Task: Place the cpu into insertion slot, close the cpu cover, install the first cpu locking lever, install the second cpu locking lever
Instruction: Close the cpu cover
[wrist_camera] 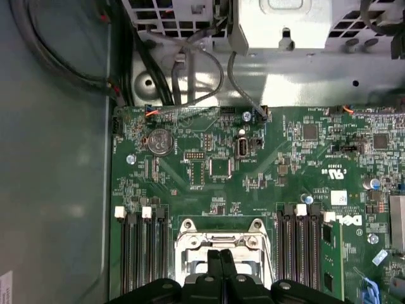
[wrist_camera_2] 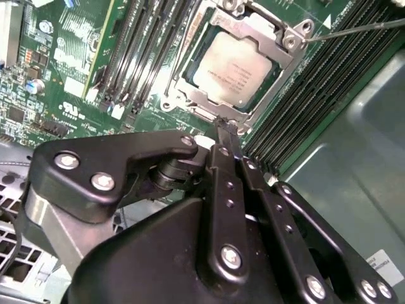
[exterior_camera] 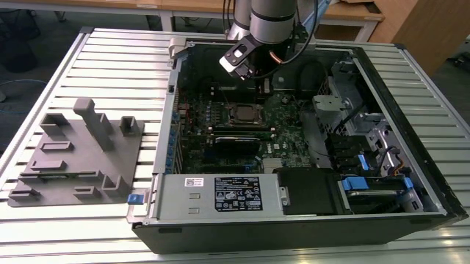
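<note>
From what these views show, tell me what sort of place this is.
Probably a robotics lab or workshop: an opened computer case lies on a slatted metal table, a grey fixture block beside it, with wooden desks behind.

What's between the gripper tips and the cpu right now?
Just the near rim of the cpu cover, in the second wrist view: the gripper sits at its edge, and the cpu shows through its window.

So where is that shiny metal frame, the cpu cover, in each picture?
Exterior view: the cpu cover sits mid-board inside the computer case, under the arm.
Second wrist view: it frames the cpu, just beyond the gripper.
First wrist view: it lies just beyond the gripper, between black memory slots.
Shared landmark: the green motherboard.
</note>
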### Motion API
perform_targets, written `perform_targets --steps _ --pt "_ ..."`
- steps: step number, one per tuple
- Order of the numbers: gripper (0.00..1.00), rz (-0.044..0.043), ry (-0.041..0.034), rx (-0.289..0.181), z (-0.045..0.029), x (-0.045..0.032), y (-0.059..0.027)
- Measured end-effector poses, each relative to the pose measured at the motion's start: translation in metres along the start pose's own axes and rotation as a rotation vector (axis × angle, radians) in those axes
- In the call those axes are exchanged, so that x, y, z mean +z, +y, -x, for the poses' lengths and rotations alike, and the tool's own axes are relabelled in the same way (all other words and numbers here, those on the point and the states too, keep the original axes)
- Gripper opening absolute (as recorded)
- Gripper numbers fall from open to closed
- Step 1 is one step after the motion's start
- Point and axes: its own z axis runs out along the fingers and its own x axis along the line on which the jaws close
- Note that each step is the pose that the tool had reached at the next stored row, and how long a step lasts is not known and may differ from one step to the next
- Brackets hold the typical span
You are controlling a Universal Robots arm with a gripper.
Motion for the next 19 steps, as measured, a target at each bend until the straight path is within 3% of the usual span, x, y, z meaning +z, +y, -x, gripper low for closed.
perform_targets --steps 3,7,14,19 --pt "0.11 -0.0023 0.0002 0.000 0.0000 0.0001 -0.0001" --pt "0.11 -0.0496 -0.0009 0.000 0.0000 0.0007 0.0000" --pt "0.11 -0.0543 -0.0011 0.000 0.0000 0.0008 -0.0008" --pt "0.11 -0.0542 -0.0011 0.000 0.0001 0.0030 -0.0087"
